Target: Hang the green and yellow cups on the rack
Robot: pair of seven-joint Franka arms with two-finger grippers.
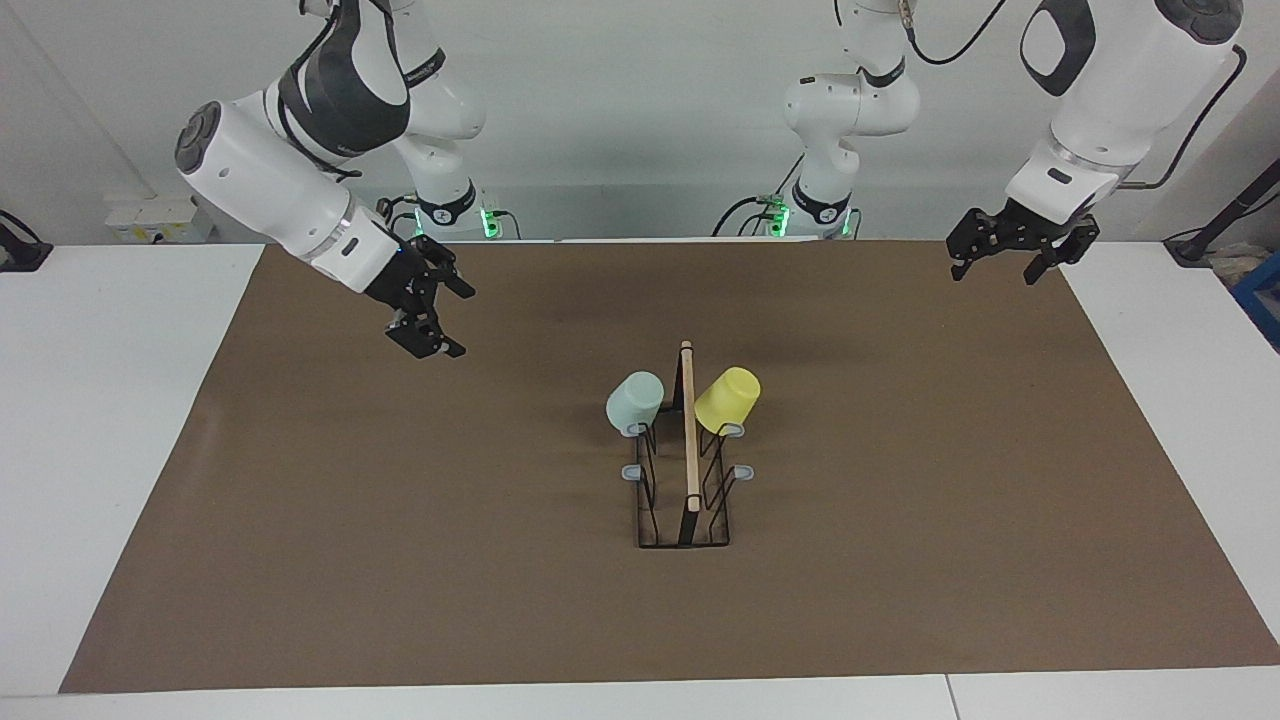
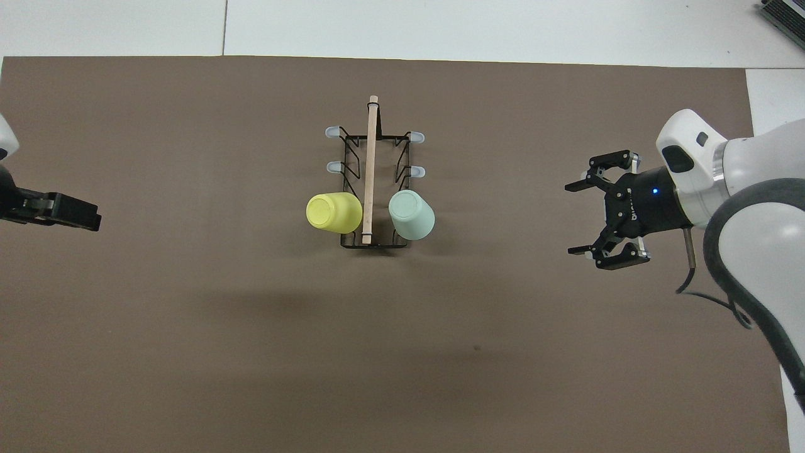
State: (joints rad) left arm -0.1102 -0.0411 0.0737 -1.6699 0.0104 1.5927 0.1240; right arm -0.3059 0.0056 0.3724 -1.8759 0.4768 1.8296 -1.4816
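Observation:
The rack (image 1: 688,430) stands in the middle of the brown mat, its wooden bar pointing away from the robots; it also shows in the overhead view (image 2: 370,170). The green cup (image 1: 634,402) (image 2: 412,215) hangs upside down on the prong nearest the robots on the right arm's side. The yellow cup (image 1: 728,398) (image 2: 333,212) hangs the same way on the left arm's side. My right gripper (image 1: 460,320) (image 2: 569,219) is open and empty, in the air over the mat toward its own end. My left gripper (image 1: 993,272) (image 2: 63,214) is open and empty over the mat's edge.
The brown mat (image 1: 400,550) (image 2: 188,346) covers most of the white table (image 1: 120,420). The rack's other prongs, with grey tips (image 2: 333,167), are bare. Both arm bases stand at the table's robot end.

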